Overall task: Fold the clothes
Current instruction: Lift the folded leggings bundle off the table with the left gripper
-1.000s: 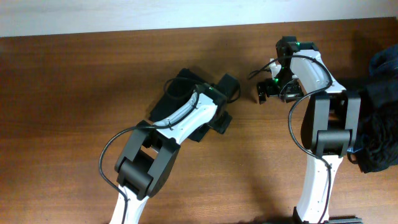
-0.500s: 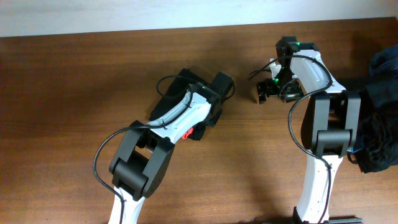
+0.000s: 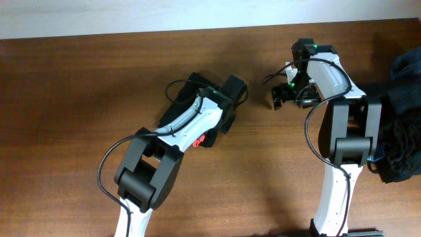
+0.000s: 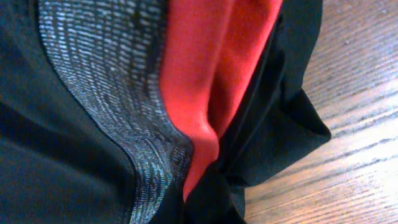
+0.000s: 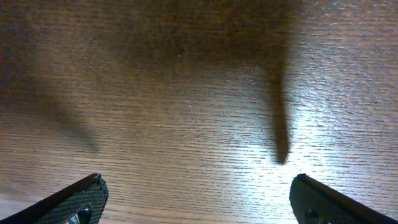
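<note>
Centre-left on the counter [image 3: 79,99], black pants [image 3: 179,100] lie bunched in a small pile. Left end effector [image 3: 231,92] is clamped tight on them. On its wrist cam I see black fabric, the grey waistband [image 4: 118,93] and the red inner edge [image 4: 211,68], all gathered together. Right end effector [image 5: 196,202] is spread wide with nothing in it, over bare wood. Denim heap [image 3: 404,125] sits at the far right edge.

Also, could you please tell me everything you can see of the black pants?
The pants are soft black fabric with a speckled grey waistband and a bright red inner edge. They lie bunched and creased on the wooden table, mostly hidden under the left arm; the left claw is shut on them.
</note>
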You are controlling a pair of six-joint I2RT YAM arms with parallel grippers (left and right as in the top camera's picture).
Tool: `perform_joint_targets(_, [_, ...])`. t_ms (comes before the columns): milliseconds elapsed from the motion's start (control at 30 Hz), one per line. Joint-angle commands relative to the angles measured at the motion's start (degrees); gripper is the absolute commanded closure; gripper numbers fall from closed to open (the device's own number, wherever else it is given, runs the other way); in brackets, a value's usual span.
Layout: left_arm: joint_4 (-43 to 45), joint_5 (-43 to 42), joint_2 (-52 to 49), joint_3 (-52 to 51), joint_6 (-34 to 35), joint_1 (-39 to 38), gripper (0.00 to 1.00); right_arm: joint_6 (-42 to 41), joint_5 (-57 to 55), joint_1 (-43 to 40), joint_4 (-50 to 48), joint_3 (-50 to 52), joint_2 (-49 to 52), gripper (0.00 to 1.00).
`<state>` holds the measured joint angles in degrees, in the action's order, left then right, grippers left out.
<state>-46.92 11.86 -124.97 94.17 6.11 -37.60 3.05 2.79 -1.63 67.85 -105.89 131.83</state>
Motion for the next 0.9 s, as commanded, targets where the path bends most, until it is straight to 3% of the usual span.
perform_joint_targets(0, [0.5,-1.7,-0.9,-1.0,1.0,1.8,1.0,0.1,-0.7,0.1,0.0,0.5,-1.0,0.01])
perform_joint_targets(400, [1.9,-1.7,-0.9,-1.1,1.0,4.8,1.0,0.1,-0.7,0.1,0.0,0.5,-1.0,0.02])
perform_joint_targets(867, [1.3,-1.7,-0.9,-1.1,1.6,16.9,1.0,0.1,-0.7,0.1,0.0,0.5,-1.0,0.01])
